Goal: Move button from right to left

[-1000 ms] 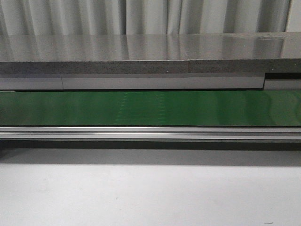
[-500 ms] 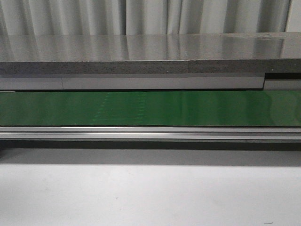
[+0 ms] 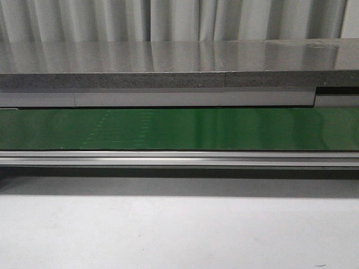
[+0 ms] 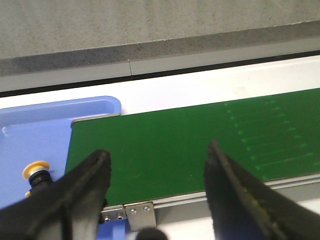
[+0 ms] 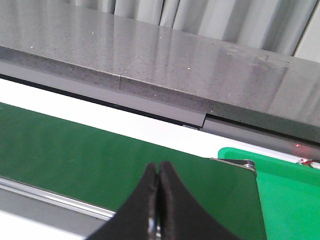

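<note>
Faint dotted marks on the belt [image 3: 179, 129] have drifted left since a second ago, so the belt is running right to left; nothing else in the front view has changed.

Left claw [image 4: 157, 192] is spread wide, nothing held, poised over the belt's left end. Right claw [image 5: 158, 200] is clenched on nothing, over the belt's right end.

A button [image 4: 36, 172] already sits in the blue tray [image 4: 60, 112] just off the left end of the belt, half hidden behind the left claw's finger. No button on the belt in any view.

My read: waiting on the next one. Keep the left claw wide and centred over the belt lane, close only when the cap is between the fingers.

In the way: belt end bracket [image 4: 140, 214] near the claw, tray rim. Green bin [image 5: 287, 187] off the right end. Grey counter [image 3: 179, 61] beyond the belt, curtain [image 3: 179, 19] far behind.
</note>
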Robot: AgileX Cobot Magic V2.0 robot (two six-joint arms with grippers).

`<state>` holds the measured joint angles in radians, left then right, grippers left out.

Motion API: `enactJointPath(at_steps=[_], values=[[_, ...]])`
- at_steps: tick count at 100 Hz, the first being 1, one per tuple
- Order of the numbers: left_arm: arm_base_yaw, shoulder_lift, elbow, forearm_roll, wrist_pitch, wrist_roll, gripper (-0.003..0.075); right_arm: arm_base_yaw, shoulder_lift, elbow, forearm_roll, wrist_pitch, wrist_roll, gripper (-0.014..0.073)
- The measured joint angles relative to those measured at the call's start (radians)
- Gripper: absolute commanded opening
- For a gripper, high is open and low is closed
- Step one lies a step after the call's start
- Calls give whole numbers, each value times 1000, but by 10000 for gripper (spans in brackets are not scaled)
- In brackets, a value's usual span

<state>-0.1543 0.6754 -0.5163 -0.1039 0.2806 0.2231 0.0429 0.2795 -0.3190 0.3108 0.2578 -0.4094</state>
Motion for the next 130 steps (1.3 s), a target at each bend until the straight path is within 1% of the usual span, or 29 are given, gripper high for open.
enactJointPath(at_steps=[15,30,109,130], values=[[0,-44,38,-4,-15,0,188,0,0,0,0,0,0,-68],[0,-48,40,-10,-23,0,5,0,0,0,0,0,0,-68],[0,-48,40,-11,-26,0,5,0,0,0,0,0,0,-68],[0,-48,40,44,-29,0,5,0,0,0,0,0,0,-68]])
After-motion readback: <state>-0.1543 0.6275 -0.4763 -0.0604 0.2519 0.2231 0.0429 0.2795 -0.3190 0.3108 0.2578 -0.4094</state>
